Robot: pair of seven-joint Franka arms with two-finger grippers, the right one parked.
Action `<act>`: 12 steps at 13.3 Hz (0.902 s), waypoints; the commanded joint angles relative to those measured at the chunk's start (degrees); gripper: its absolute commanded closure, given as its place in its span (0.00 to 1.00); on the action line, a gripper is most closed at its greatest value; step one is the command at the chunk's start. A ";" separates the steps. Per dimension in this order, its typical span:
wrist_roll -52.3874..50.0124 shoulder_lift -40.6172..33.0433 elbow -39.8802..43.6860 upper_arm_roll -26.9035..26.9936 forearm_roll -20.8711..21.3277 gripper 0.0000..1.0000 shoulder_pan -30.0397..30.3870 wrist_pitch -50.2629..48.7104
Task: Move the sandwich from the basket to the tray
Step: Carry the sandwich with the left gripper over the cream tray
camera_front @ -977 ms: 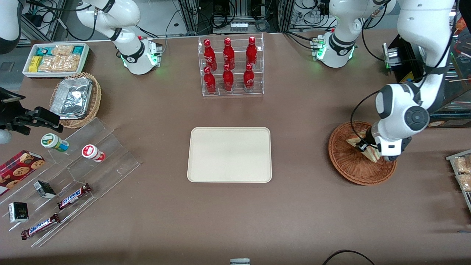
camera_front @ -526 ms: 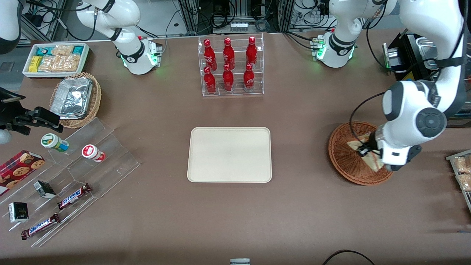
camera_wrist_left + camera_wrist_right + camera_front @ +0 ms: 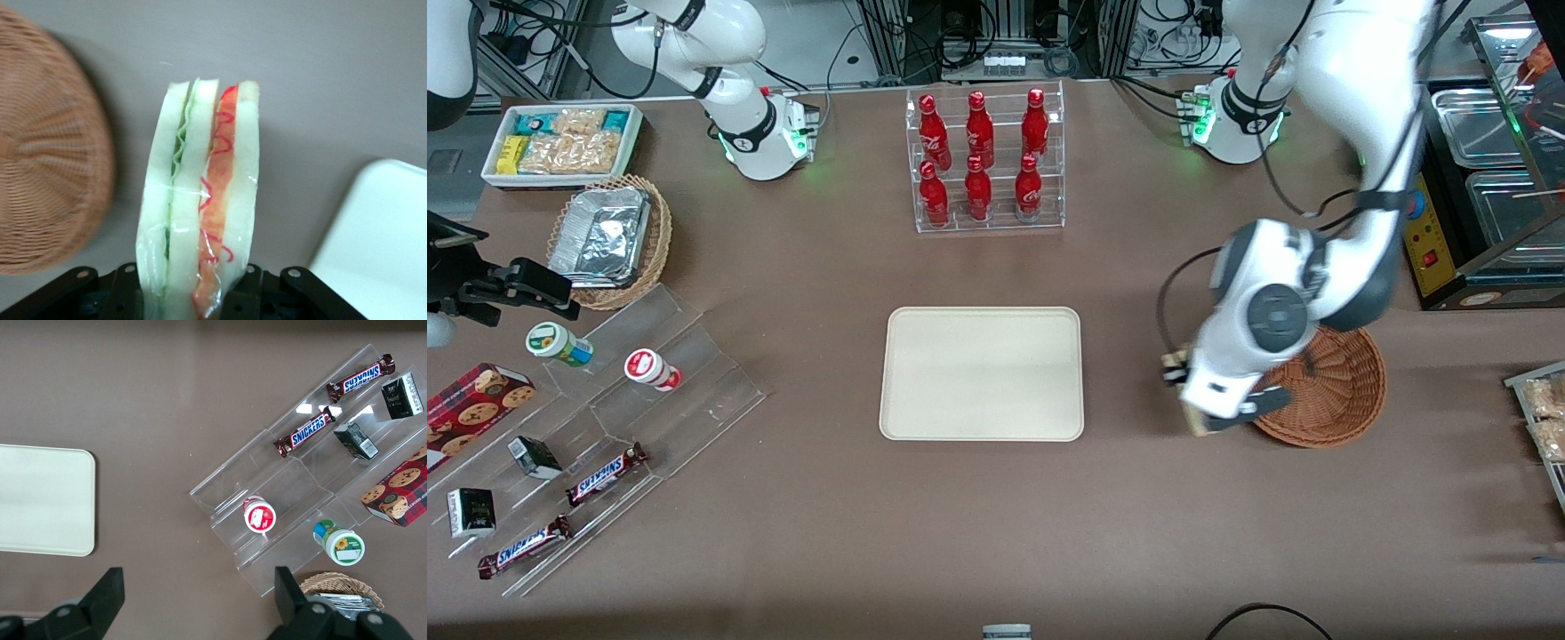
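The clear-wrapped triangular sandwich (image 3: 200, 200) of pale bread with red and green filling is out of the round reddish-brown wicker basket (image 3: 1325, 387), which now lies empty near the working arm's end of the brown worktop (image 3: 996, 524). The left arm's pincer (image 3: 190, 297) is clamped on the wedge's base and holds it on edge, above bare worktop between the basket and the flat cream rectangular tray (image 3: 982, 373). Lifting out looks done. What remains is the carry over the tray's rim, the lowering and the release; the tray has nothing on it yet.
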 commanded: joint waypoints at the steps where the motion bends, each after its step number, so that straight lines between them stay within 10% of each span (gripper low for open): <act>1: 0.73 6.43 7.70 -2.59 -0.02 0.66 -2.92 -0.78; 12: 2.57 20.07 16.95 -3.83 -5.47 0.65 -12.33 3.79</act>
